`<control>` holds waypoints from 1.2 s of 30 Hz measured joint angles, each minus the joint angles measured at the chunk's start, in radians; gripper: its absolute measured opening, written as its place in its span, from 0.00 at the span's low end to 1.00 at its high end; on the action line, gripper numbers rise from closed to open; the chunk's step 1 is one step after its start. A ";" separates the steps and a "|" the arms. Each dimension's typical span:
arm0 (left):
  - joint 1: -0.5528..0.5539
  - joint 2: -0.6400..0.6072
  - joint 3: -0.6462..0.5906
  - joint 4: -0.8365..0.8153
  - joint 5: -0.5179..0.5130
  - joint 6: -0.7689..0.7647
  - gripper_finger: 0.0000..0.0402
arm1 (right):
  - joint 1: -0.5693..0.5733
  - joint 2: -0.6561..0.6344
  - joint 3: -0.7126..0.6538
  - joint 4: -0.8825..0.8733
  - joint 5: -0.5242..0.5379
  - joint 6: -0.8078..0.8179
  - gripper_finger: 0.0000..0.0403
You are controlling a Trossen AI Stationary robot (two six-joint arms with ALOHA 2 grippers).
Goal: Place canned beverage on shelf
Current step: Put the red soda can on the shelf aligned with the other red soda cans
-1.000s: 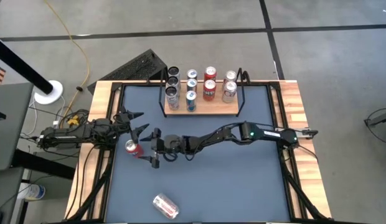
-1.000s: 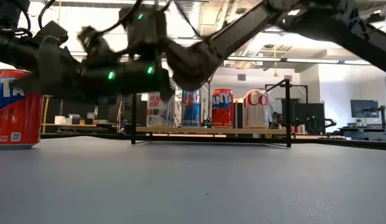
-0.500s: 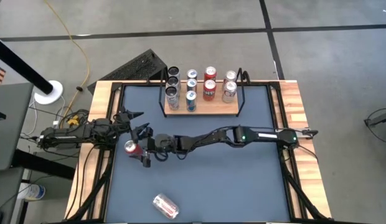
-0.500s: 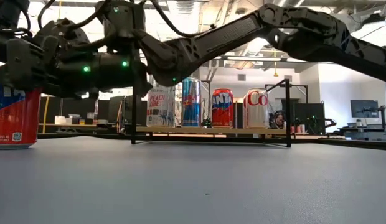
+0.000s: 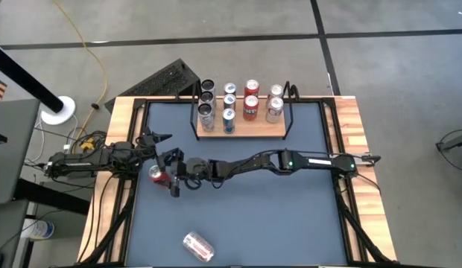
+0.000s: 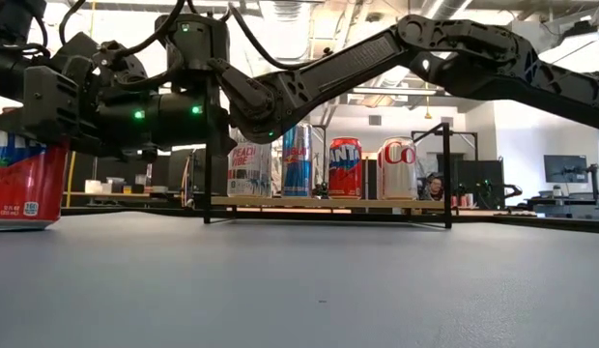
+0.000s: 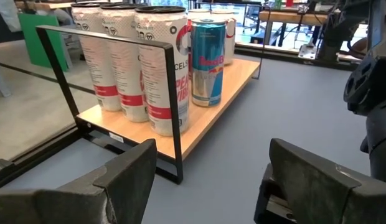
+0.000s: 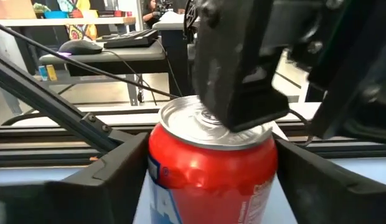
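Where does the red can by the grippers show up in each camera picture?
High view: red can left of centre, at the right gripper.
Low view: far left edge.
Left wrist view: not in it.
Right wrist view: centre, close up.
Shared landmark: the shelf, except right wrist.

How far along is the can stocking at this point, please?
Done: the shelf already carries several cans. In hand: the right hand has its fingers on either side of the upright red can at the mat's left, not visibly clamped. The left hand waits open beside it. Left: grip, lift and shelve that can; a silver can lies on its side near the front.
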 joint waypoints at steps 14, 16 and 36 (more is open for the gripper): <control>0.000 0.000 -0.001 0.004 -0.002 -0.001 0.75 | 0.008 -0.093 0.002 -0.340 -0.004 -0.021 0.62; 0.000 0.000 -0.001 0.004 0.001 -0.001 0.75 | 0.008 -0.126 0.001 -0.434 -0.008 -0.049 0.62; 0.000 0.000 0.001 -0.003 -0.002 0.000 0.75 | -0.003 -0.382 -0.004 -1.237 -0.057 -0.218 0.60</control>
